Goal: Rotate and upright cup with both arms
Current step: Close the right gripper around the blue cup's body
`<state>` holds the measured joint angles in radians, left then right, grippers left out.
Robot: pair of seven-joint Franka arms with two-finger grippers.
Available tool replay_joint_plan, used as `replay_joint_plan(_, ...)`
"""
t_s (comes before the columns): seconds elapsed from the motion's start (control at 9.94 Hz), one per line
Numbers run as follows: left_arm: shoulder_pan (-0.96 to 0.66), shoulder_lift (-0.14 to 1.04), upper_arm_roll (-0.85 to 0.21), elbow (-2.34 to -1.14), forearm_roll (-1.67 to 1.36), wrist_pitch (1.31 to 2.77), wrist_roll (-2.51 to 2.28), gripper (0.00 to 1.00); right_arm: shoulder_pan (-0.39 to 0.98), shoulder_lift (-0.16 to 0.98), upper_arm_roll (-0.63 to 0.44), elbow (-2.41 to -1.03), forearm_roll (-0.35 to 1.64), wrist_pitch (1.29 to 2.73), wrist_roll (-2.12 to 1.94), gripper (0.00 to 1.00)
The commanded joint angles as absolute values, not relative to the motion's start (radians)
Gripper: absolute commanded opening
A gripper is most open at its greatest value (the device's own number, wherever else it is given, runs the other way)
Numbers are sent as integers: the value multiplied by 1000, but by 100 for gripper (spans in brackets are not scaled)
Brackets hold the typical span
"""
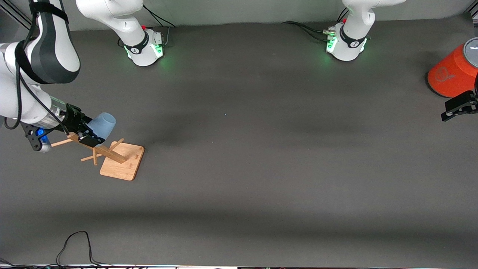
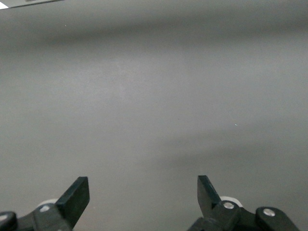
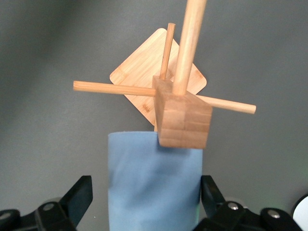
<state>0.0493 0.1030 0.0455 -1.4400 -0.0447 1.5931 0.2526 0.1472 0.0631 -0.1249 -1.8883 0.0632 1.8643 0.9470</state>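
The pale-blue cup (image 1: 103,125) hangs tilted on a peg of the wooden rack (image 1: 112,153) at the right arm's end of the table. In the right wrist view the cup (image 3: 154,183) sits between my right gripper's fingers, just under the rack's wooden block (image 3: 183,118). My right gripper (image 1: 86,131) (image 3: 147,197) is open around the cup; one finger (image 3: 210,192) touches its side, and the second finger (image 3: 79,195) stands a little apart. My left gripper (image 1: 458,107) (image 2: 143,195) is open and empty, waiting over bare table.
A big orange cylinder with a grey top (image 1: 453,73) stands at the left arm's end of the table, beside the left gripper. The rack's square bamboo base (image 1: 125,164) lies on the grey mat. A black cable (image 1: 76,243) lies at the table's near edge.
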Motion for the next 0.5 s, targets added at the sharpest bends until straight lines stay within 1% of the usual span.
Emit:
replay_joint_plan(0.0, 48, 107, 49, -1424, -55, 1594, 253, 100, 149, 64, -130, -1893, 63, 1876, 948, 100)
replay_joint_plan(0.1, 48, 107, 49, -1425, -55, 1592, 253, 100, 147, 64, -130, -1893, 63, 1876, 948, 94)
replay_joint_plan(0.2, 49, 107, 49, -1425, -55, 1592, 253, 100, 147, 64, -130, -1893, 63, 1875, 945, 80)
replay_joint_plan(0.3, 49, 107, 49, -1425, -55, 1592, 253, 100, 147, 63, -130, -1893, 64, 1871, 927, 71)
replay_joint_plan(0.4, 49, 107, 49, -1425, -55, 1592, 253, 100, 147, 63, -130, -1893, 64, 1870, 925, 69)
